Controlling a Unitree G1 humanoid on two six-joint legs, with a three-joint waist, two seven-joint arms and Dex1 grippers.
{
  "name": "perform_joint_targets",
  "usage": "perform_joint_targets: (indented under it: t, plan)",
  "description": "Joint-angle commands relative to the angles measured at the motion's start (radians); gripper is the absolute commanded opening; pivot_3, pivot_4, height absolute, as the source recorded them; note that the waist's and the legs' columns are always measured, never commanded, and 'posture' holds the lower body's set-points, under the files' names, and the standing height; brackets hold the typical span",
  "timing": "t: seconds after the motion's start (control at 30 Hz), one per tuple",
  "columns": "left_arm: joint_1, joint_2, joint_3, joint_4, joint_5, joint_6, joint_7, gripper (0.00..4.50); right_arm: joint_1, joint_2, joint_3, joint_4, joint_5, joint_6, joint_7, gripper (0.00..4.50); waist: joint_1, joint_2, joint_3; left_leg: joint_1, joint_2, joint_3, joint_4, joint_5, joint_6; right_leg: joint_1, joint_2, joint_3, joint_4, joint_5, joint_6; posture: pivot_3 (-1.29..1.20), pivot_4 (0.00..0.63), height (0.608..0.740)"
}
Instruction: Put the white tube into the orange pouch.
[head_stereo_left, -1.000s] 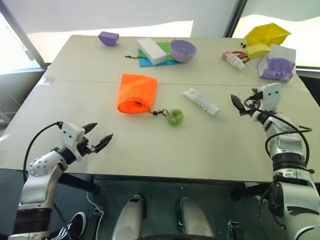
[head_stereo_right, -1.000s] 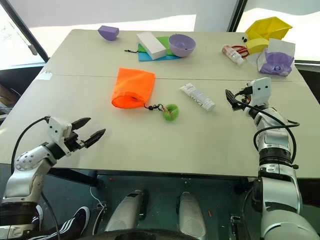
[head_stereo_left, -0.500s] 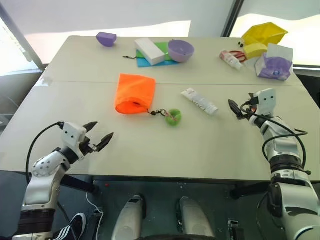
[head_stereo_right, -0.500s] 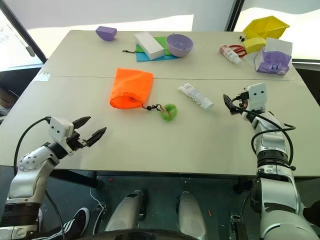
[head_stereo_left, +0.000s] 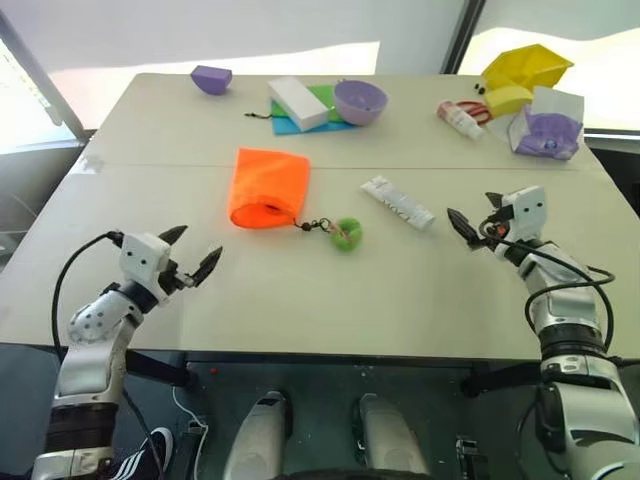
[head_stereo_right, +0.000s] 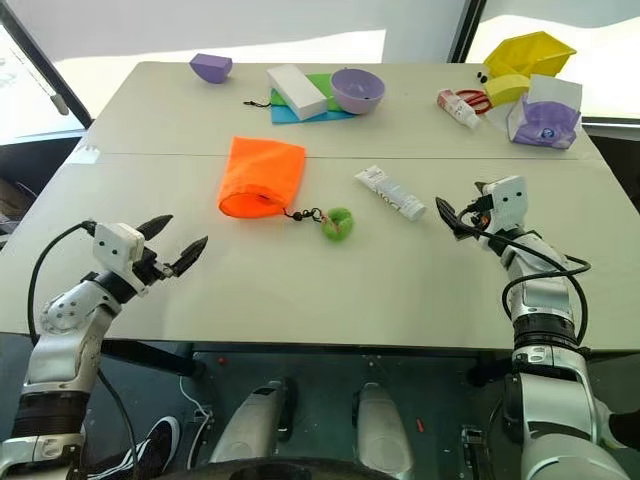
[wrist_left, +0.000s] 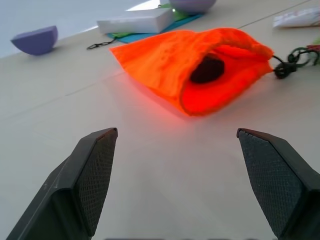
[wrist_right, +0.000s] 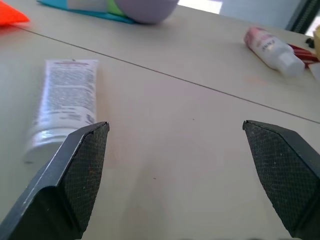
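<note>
The left claw (head_stereo_left: 192, 256) has risen a little toward the counter (head_stereo_left: 300, 290) edge since a second ago, jaws spread wide and empty, facing the orange pouch (head_stereo_left: 268, 186). That pouch is soft, creased fabric lying flat, its mouth gaping toward the robot; a dark cord runs to a fuzzy green pom-pom (head_stereo_left: 347, 235) just beside it. Right of the pom-pom lies the white tube (head_stereo_left: 399, 203), slim and flat with small dark print, set diagonally. The right claw (head_stereo_left: 472, 218) has swung inward nearer the tube, fingers fully apart, holding nothing. Farther back sit a white block (head_stereo_left: 300, 102), a purple bowl (head_stereo_left: 360, 100) and a small white bottle (head_stereo_left: 461, 119), all well apart from the tube.
</note>
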Motion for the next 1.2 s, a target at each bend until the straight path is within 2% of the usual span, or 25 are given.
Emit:
perform_joint_targets:
  t: [0.03,0.13,0.2,0.4,0.47,0.6,0.7,0.83,1.2]
  plan:
    - [-0.113,-0.02,-0.015,0.093,0.094,-0.073,0.106,4.1,0.103,-0.029,0.065,-0.341,0.122,0.072,0.202,4.48,0.004,0.0,0.0,0.0,0.0,0.0,0.0,0.0,0.0,0.0,0.0,0.0,0.0,0.0,0.0,0.0,0.15,0.74]
    - [-0.204,-0.054,-0.065,0.196,0.162,-0.074,0.169,4.1,0.172,-0.045,0.168,-0.503,0.049,0.073,0.231,4.48,-0.002,0.0,0.0,0.0,0.0,0.0,0.001,0.0,0.0,0.001,0.0,0.0,0.0,0.002,0.004,0.0,0.15,0.74]
    - [-0.253,-0.082,-0.09,0.254,0.192,-0.078,0.203,4.1,0.174,-0.006,0.208,-0.555,0.037,0.096,0.195,4.48,-0.005,-0.001,-0.001,0.002,-0.001,0.002,0.001,0.0,0.0,0.002,0.0,0.002,0.0,0.003,0.006,0.0,0.15,0.74]
    - [-0.321,-0.152,-0.103,0.312,0.153,-0.106,0.196,4.1,0.164,0.077,0.275,-0.64,0.016,0.155,0.114,4.48,-0.002,-0.002,-0.001,0.002,0.0,0.003,0.001,0.0,0.0,0.001,0.001,0.003,0.0,0.003,0.006,0.0,0.15,0.74]
    - [-0.325,-0.161,-0.116,0.312,0.15,-0.11,0.178,4.1,0.162,0.095,0.285,-0.657,0.018,0.169,0.098,4.48,-0.001,-0.002,-0.001,0.002,0.0,0.003,0.001,0.0,0.0,0.0,0.0,0.003,0.0,0.003,0.006,0.0,0.15,0.74]
    - [-0.254,-0.168,-0.129,0.186,0.095,-0.11,0.096,4.1,0.166,0.126,0.308,-0.683,0.009,0.19,0.07,4.48,-0.004,-0.002,-0.001,0.002,-0.001,0.003,0.001,0.0,0.0,0.0,0.0,0.003,0.0,0.003,0.006,0.0,0.15,0.74]
    - [-0.216,-0.131,-0.165,0.169,0.174,-0.157,0.092,4.1,0.168,0.129,0.315,-0.69,0.001,0.189,0.064,4.48,-0.003,-0.002,-0.001,0.002,0.0,0.003,0.001,0.0,0.0,0.0,0.0,0.004,0.0,0.003,0.006,0.0,0.15,0.74]
    - [-0.242,-0.097,-0.202,0.245,0.31,-0.2,0.197,4.1,0.158,0.131,0.323,-0.686,-0.004,0.187,0.062,4.48,-0.001,-0.002,-0.001,0.002,0.0,0.003,0.001,0.0,0.0,0.0,0.0,0.004,0.001,0.003,0.005,0.0,0.15,0.74]
    - [-0.397,-0.152,-0.233,0.466,0.399,-0.242,0.37,4.1,0.153,0.161,0.345,-0.684,-0.02,0.178,0.049,4.48,-0.006,-0.003,-0.002,0.002,-0.001,0.004,0.001,0.001,0.001,0.001,0.0,0.004,0.0,0.005,0.008,0.0,0.15,0.74]
